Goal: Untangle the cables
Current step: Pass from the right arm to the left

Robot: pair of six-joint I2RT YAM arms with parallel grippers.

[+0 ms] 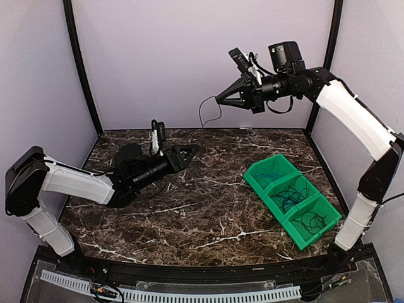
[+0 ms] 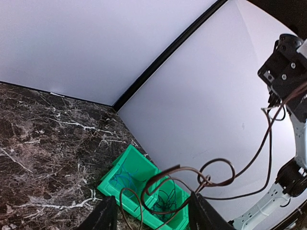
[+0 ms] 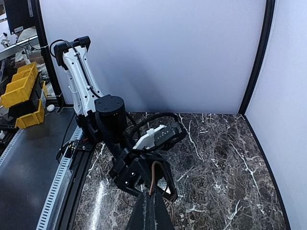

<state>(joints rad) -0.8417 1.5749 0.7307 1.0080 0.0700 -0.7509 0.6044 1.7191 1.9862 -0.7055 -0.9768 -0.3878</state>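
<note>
1. The right gripper (image 1: 219, 99) is held high above the bench (image 1: 189, 214). Its two fingers are pressed together partway along a thin dark cable (image 2: 168, 171).
2. This cable is smooth and round. It hangs in a loose curve, makes one small loop in the air, and runs down to the left gripper (image 1: 192, 150).
3. The left gripper is well above the bench, and its two fingers stand apart. The cable passes between them, but I cannot tell if it touches them.
4. The bench top looks like dark brown marble with white veins, a little glossy.
5. On the right side of the bench lies one green bin (image 1: 268, 205) of plastic, long and rectangular, with three compartments in a row.
6. The far compartment holds a blue cable (image 1: 273, 170) in loose coils. The middle one holds a black tangle (image 1: 293, 194), and the near one holds another black coil (image 1: 312, 221). I cannot count the strands in them.
</note>
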